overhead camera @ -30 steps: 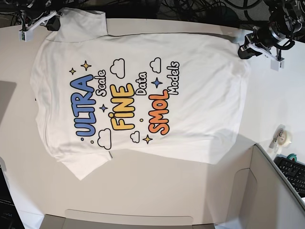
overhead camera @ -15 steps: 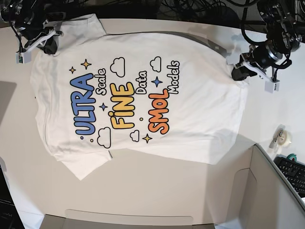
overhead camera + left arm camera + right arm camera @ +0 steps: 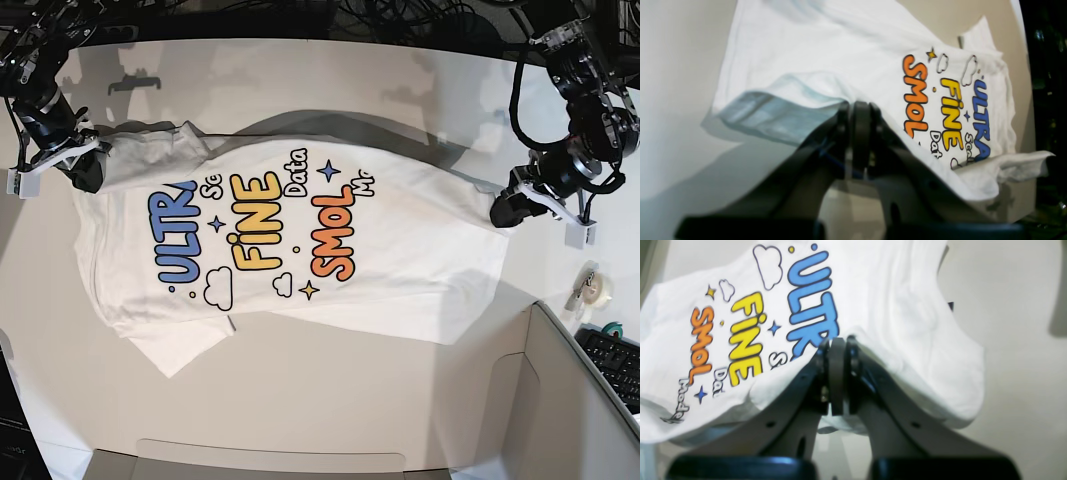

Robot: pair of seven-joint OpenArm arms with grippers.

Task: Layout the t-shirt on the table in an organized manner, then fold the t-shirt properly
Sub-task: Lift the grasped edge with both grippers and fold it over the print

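White t-shirt (image 3: 400, 260) (blue, yellow, orange lettering).

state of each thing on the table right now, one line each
t-shirt: print up, far edge lifted and folding over
left claw: shut on the t-shirt
right claw: shut on the t-shirt
table: bears the t-shirt
tape roll: lying apart from the shirt

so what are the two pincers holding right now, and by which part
Both hold the white printed cotton t-shirt along its far long edge: left pincer near the hem corner, right pincer at the sleeve end, folding it over.
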